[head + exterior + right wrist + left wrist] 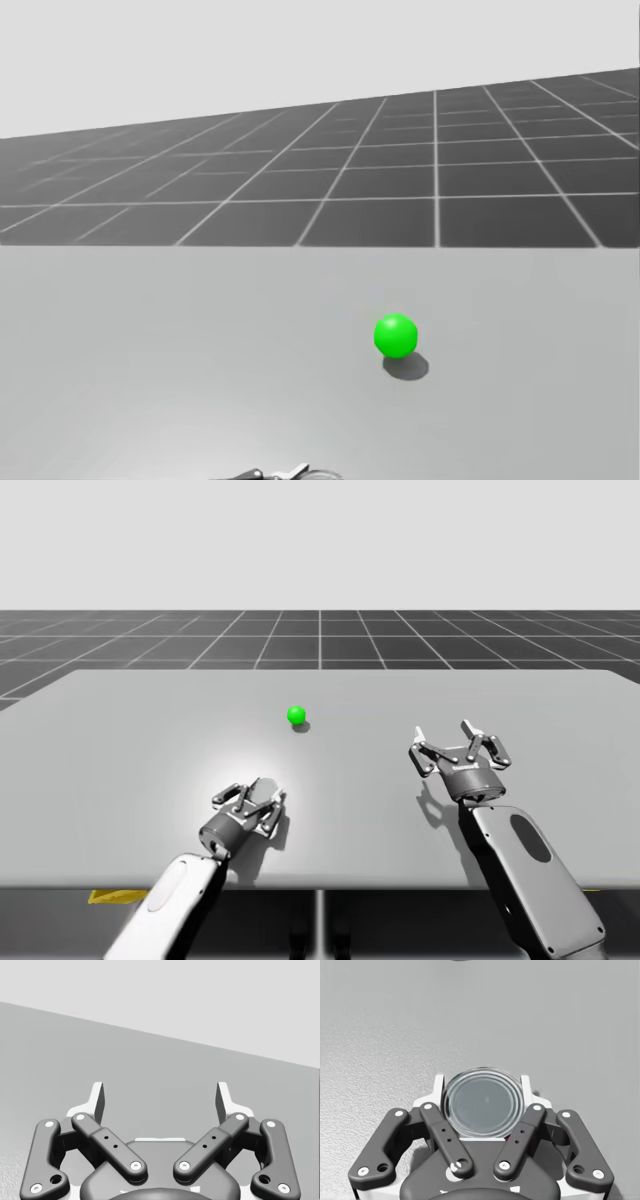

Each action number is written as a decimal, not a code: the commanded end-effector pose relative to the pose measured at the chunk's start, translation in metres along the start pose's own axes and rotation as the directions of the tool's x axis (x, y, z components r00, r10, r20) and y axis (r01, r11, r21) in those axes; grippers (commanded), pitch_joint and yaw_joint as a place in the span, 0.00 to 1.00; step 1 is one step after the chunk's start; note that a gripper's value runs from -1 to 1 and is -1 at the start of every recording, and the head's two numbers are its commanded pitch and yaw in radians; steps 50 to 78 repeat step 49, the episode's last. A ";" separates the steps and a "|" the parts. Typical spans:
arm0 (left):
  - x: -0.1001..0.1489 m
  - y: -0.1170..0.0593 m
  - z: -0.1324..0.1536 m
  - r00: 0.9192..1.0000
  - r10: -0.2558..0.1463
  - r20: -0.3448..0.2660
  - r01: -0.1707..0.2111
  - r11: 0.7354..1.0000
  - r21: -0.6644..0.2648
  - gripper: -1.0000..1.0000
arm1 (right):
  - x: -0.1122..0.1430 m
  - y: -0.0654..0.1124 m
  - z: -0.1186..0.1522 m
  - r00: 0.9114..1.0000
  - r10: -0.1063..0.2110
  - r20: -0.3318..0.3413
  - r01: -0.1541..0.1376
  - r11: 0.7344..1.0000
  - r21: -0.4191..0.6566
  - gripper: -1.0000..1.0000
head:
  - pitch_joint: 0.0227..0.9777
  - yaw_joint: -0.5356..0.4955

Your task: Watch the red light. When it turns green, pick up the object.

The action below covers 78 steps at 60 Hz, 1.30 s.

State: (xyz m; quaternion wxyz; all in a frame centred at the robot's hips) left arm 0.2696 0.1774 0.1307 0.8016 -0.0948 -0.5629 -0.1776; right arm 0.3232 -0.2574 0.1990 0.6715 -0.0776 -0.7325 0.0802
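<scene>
Round grey can [482,1102] is the thing you're after, and it sits end-on between the fingers of your left gripper [482,1085], its rimmed top facing the wrist camera. The table [120,740] spreads wide and grey under both arms. Over its right half your right gripper [443,732] hangs well apart from everything, fingers spread wide with nothing between them; judging by that, it has no part in this pickup. Your left gripper is low over the near part of the table. Its two white fingertips [438,1087] press the can from either side, so the pinch looks made. The light [296,715] is a small ball further out on the table, ahead of the left gripper, and it shows green, so the signal to act is given. By my reading, the wait and the grasp are done. What's left is the lift: the left gripper's shadow lies close against it on the table, and you cannot tell from these views whether the can has cleared the surface.
</scene>
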 end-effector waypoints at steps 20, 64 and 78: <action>0.069 0.021 0.029 0.990 -0.051 0.134 0.060 0.996 -0.064 1.00 | -0.002 -0.001 -0.002 1.000 0.010 0.001 -0.010 1.000 -0.005 0.00 | 0.43 0.76; 0.176 0.037 0.090 0.905 -0.150 0.399 0.144 0.988 0.045 1.00 | -0.002 0.000 -0.002 1.000 0.012 0.001 -0.012 1.000 0.001 0.00 | 0.42 0.76; 0.176 0.037 0.090 0.905 -0.150 0.399 0.144 0.988 0.045 1.00 | -0.002 0.000 -0.002 1.000 0.012 0.001 -0.012 1.000 0.001 0.00 | 0.42 0.76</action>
